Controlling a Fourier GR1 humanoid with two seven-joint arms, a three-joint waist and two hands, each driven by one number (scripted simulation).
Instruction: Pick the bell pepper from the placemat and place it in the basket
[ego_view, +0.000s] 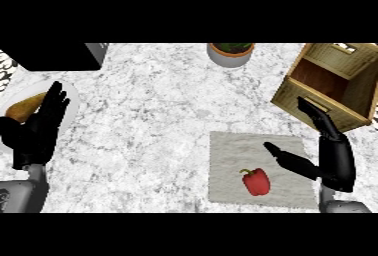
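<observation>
A red bell pepper (256, 182) with a green stem lies on the grey placemat (236, 150) at the lower right of the counter. My right hand (330, 160) stands just right of the pepper, open, thumb reaching toward the mat and fingers pointing up toward the basket; it does not touch the pepper. The wooden basket (325, 80), a slatted box with its open side showing, sits at the far right. My left hand (37, 127) rests open at the left edge, fingers up.
A white plate (72, 107) with a brownish food item (26, 107) lies under my left hand. A potted plant (230, 52) stands at the back centre. A black appliance (55, 55) fills the back left corner.
</observation>
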